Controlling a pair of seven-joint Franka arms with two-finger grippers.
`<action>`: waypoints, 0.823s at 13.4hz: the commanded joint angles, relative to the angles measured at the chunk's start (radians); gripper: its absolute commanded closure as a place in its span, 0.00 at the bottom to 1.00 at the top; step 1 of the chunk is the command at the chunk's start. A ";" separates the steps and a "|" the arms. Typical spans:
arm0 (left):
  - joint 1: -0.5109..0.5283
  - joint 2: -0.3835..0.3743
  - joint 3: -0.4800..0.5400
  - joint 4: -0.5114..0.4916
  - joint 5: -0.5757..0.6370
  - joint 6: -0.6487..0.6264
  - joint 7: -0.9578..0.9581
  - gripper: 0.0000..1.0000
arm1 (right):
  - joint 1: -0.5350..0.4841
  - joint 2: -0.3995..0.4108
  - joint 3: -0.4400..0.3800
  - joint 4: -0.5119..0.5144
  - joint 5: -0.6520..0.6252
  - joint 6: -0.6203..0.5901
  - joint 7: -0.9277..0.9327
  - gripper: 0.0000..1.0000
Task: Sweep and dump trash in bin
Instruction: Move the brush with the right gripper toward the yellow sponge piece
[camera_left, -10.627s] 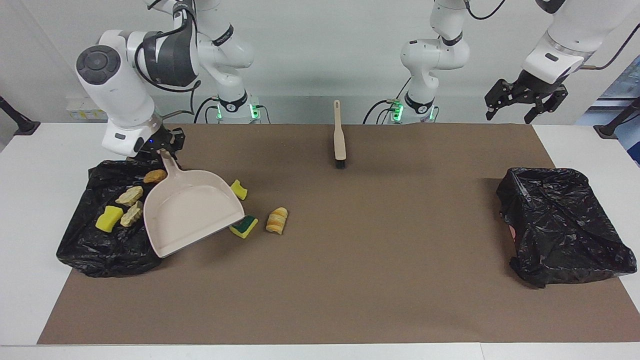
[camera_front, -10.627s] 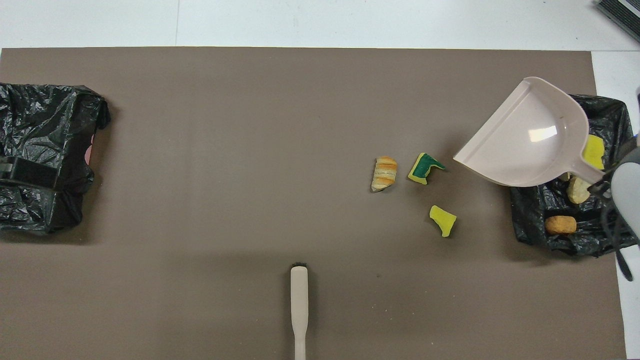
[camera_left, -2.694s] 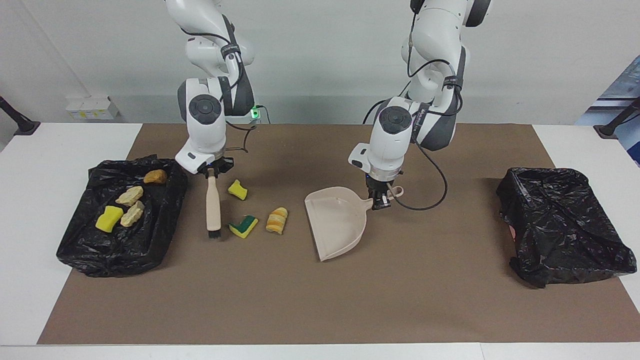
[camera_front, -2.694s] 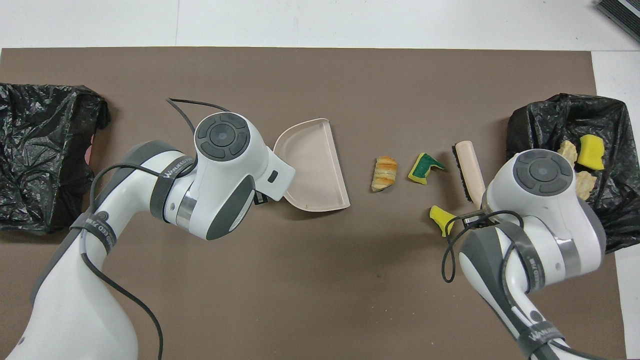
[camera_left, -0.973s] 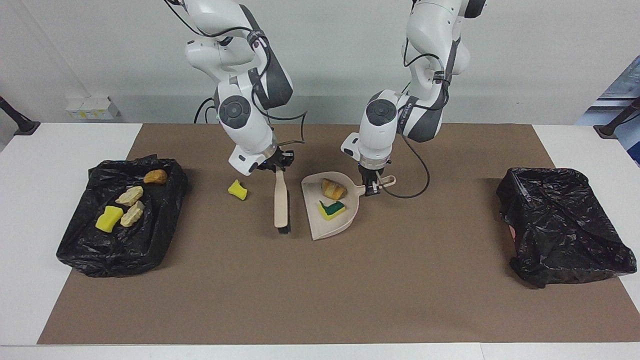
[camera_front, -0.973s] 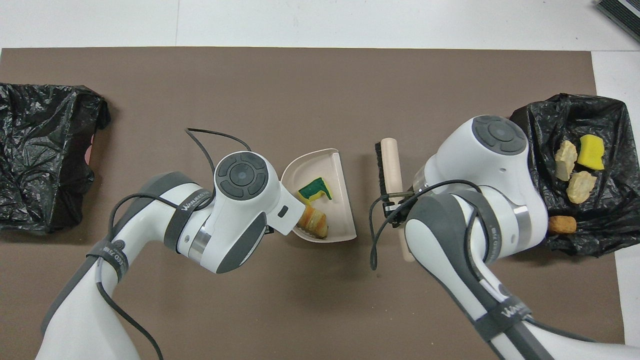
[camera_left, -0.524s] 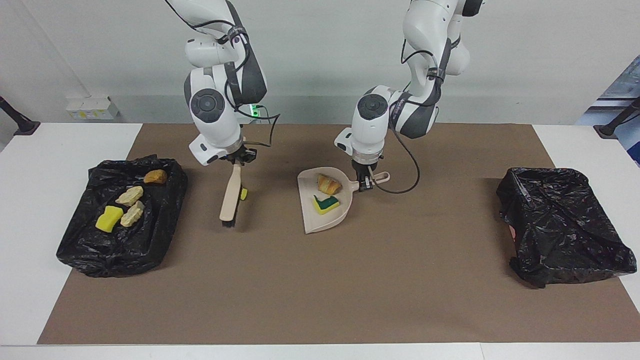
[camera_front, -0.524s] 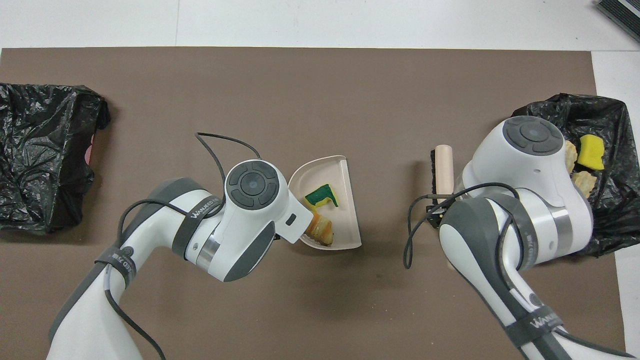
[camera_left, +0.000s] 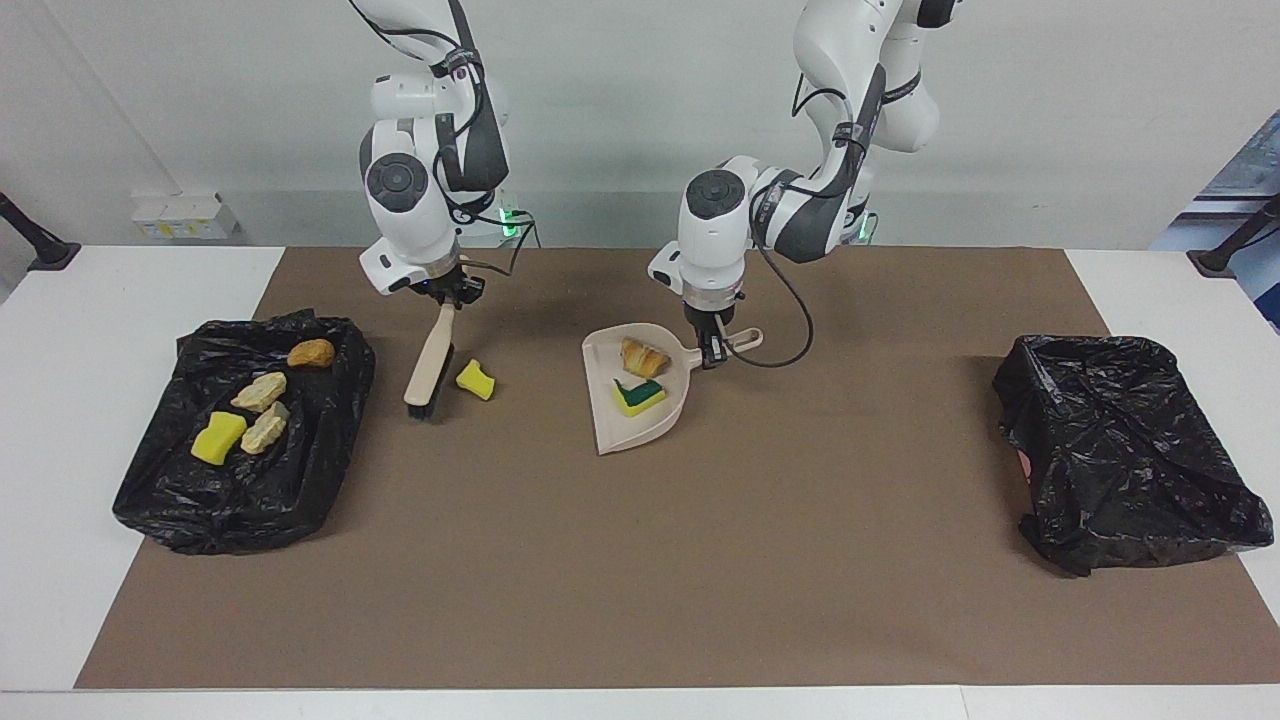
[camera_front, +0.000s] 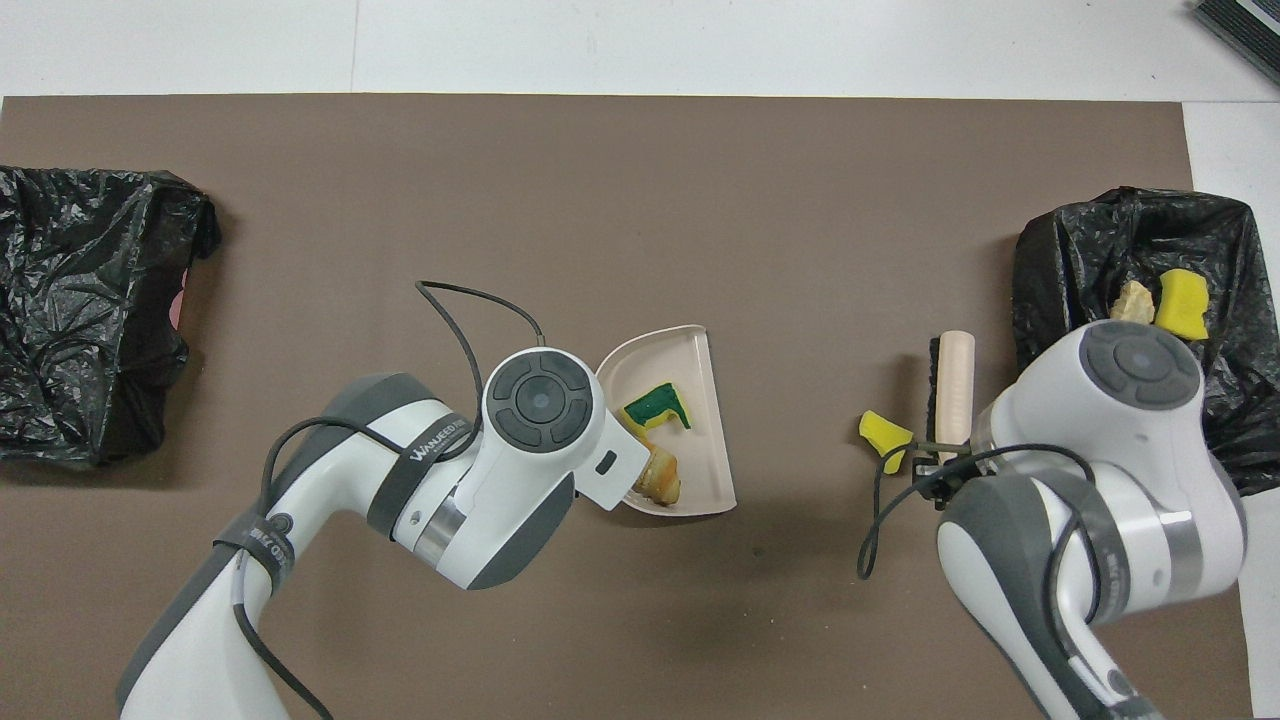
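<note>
I see a smooth, slightly glossy beige plastic dustpan (camera_left: 640, 400), a matt beige brush (camera_left: 428, 362) with dark bristles, porous yellow sponge bits (camera_left: 476, 379), crinkled shiny black plastic bags (camera_left: 1130, 450), a matt brown paper-like mat (camera_left: 700, 560), and glossy white arm shells.

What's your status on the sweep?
Left gripper shut on dustpan handle, two scraps aboard. Right gripper shut on brush, beside the last loose yellow scrap. Path to the dustpan clear.
</note>
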 joint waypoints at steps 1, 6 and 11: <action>-0.015 -0.043 0.013 -0.050 0.018 -0.003 -0.017 1.00 | 0.031 -0.001 0.010 -0.038 -0.008 0.045 -0.026 1.00; -0.003 -0.052 0.014 -0.082 0.018 0.007 -0.017 1.00 | 0.107 0.086 0.012 0.076 0.128 0.067 -0.253 1.00; 0.008 -0.061 0.014 -0.101 0.018 0.009 -0.017 1.00 | 0.255 0.215 0.013 0.191 0.272 0.110 -0.172 1.00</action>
